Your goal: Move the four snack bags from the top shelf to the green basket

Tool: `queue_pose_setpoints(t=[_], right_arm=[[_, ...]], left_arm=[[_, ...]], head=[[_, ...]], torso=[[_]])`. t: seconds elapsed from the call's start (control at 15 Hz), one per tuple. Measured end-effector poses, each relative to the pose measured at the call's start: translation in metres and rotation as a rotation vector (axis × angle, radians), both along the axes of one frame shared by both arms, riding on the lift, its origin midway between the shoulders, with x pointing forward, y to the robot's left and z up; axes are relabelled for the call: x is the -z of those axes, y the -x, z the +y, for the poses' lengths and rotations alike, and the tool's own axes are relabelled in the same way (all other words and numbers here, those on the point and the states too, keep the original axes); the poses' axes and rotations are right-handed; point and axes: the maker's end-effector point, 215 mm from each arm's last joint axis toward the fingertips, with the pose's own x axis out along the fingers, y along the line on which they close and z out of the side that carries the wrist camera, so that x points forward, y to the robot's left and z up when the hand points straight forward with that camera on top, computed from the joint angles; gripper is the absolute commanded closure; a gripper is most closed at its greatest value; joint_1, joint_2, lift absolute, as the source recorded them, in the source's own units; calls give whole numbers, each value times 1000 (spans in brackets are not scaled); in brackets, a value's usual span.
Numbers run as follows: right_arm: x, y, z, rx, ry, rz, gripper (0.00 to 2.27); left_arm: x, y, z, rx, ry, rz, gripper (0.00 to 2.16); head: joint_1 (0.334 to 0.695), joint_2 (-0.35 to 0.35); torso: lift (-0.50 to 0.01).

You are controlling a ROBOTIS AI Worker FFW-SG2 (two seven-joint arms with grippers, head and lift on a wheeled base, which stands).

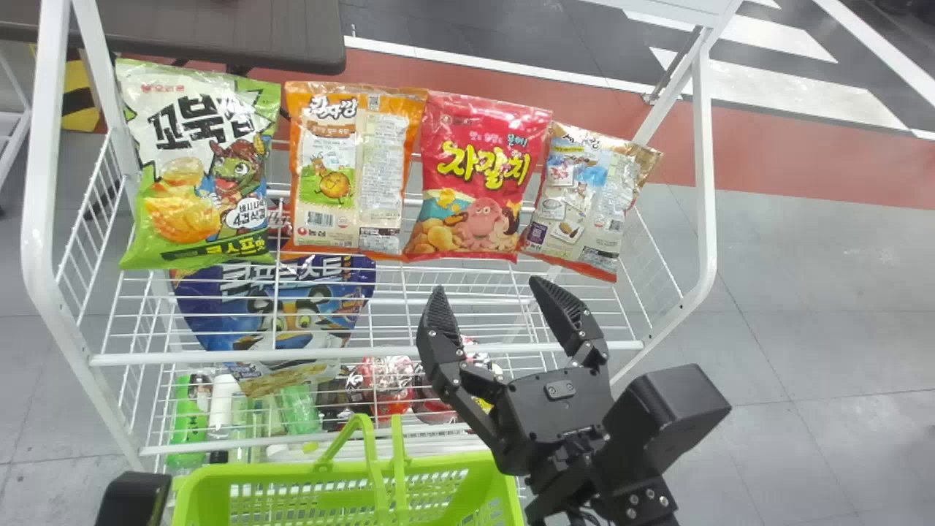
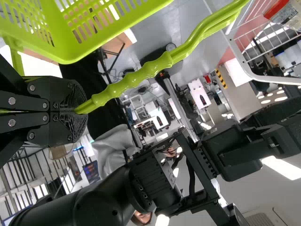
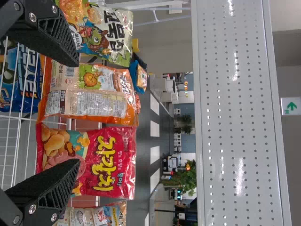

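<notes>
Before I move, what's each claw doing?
Left claw: closed on the green basket handle.
Right claw: open, nothing between its fingers.

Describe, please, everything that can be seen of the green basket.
The green basket, bright lime and apparently plastic, has a smooth rim and walls pierced by rows of slots. It sits open side up before the white wire rack, its near part cut off by the head view's lower edge. A raised handle with a ridged grip is held in the left pincer.
</notes>
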Motion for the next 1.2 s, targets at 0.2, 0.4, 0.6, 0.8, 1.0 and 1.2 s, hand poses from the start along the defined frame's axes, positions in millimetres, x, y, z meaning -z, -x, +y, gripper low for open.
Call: queue_pose_setpoints(t=[0.2, 0.4, 0.6, 0.8, 1.0, 1.2], right_arm=[[0, -3, 4, -7, -5, 2, 93], [10, -11, 9, -23, -3, 39, 93], [9, -14, 12, -28, -4, 39, 93], [7, -19, 15, -40, -5, 28, 93], [8, -43, 30, -81, -11, 10, 93], [37, -101, 66, -153, -22, 146, 113]], left_arm=[[-1, -4, 4, -9, 14, -8, 2078], [0, -7, 8, -17, 34, -20, 2081], [7, -11, 9, -30, 37, -28, 2078], [14, -13, 8, -36, 40, -28, 2081], [25, -15, 11, -47, 37, -26, 2081], [30, -18, 14, -50, 40, -19, 2081]], head=[[695, -350], [695, -350], [695, -350], [695, -350], [695, -344], [695, -245]], torso=[[0], [0], [0], [0], [0], [0]])
